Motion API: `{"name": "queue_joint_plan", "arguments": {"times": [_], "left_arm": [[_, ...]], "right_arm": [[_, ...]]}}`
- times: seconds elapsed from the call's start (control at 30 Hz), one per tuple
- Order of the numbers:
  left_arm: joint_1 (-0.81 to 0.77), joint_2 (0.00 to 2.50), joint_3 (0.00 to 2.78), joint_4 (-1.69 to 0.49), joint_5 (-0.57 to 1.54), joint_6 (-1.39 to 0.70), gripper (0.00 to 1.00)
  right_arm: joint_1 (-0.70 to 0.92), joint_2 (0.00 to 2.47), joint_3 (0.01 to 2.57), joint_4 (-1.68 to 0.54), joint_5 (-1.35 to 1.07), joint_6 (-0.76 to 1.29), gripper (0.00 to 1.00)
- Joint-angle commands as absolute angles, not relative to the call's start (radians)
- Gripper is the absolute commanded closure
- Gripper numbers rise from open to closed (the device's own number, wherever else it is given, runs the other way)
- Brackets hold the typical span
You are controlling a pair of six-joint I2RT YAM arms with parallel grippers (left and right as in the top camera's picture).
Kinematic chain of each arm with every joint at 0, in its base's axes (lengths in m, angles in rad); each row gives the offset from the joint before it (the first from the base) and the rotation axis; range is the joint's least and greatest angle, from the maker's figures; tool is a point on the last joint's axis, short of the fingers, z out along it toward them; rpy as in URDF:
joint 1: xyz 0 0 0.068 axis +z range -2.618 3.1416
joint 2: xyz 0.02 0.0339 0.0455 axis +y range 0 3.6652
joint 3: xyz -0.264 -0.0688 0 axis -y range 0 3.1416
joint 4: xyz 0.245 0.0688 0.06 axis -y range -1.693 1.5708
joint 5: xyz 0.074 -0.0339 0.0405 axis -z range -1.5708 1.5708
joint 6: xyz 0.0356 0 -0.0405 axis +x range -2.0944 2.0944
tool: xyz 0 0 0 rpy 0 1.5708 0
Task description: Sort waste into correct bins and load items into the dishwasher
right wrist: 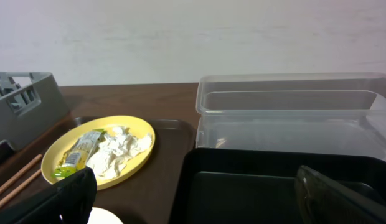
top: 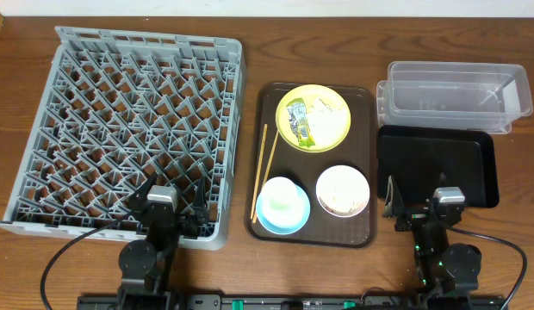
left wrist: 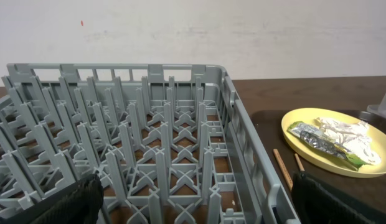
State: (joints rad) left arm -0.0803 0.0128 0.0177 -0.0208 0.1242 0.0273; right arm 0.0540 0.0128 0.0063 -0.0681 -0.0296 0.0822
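**Both claws spread apart at the near edge**

The left claw (left wrist: 199,208) gapes over the near wall of the grey dish rack (top: 121,112), which stretches ahead of it. The right claw (right wrist: 199,208), fingers also wide, faces the black tray (top: 435,164), with the clear tub (top: 452,95) just beyond. Between the claws, the brown serving tray (top: 314,239) carries the yellow-green plate (top: 336,131), the white bowl (top: 342,191), the blue bowl (top: 282,222) with the cup (top: 282,194) in it, the chopsticks (top: 264,172), and, on the plate, the tissue (top: 323,116) and wrapper (top: 297,116).

The grey dish rack (top: 121,120) is filling the left of the desk (top: 319,43), upright pegs (left wrist: 146,118) obstructing low passes inside. A narrow bare strip is running between it and the brown serving tray (top: 269,108). Clear tub (top: 452,95) and black tray (top: 435,164), edge to edge, are blocking the right side.
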Motion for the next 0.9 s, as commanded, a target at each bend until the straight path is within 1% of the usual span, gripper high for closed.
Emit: {"name": "queue_joint_plan", "arguments": {"times": [0.0, 0.47, 0.63, 0.77, 0.87], "left_arm": [[-0.082, 0.004, 0.004, -0.059, 0.146, 0.041, 0.04], [-0.082, 0.004, 0.004, -0.059, 0.146, 0.036, 0.03], [-0.082, 0.006, 0.012, -0.064, 0.116, -0.045, 0.04], [-0.082, 0.043, 0.097, -0.132, 0.111, -0.051, 0.04], [-0.082, 0.105, 0.194, -0.239, 0.112, -0.056, 0.04]], "right_arm": [[0.06, 0.011, 0.006, -0.072, -0.033, 0.073, 0.01], [0.06, 0.011, 0.006, -0.072, -0.035, 0.075, 0.01], [0.06, 0.011, 0.006, -0.065, -0.035, 0.163, 0.01], [0.06, 0.016, 0.033, -0.08, -0.034, 0.164, 0.01], [0.06, 0.046, 0.081, -0.086, -0.035, 0.164, 0.01]]}}
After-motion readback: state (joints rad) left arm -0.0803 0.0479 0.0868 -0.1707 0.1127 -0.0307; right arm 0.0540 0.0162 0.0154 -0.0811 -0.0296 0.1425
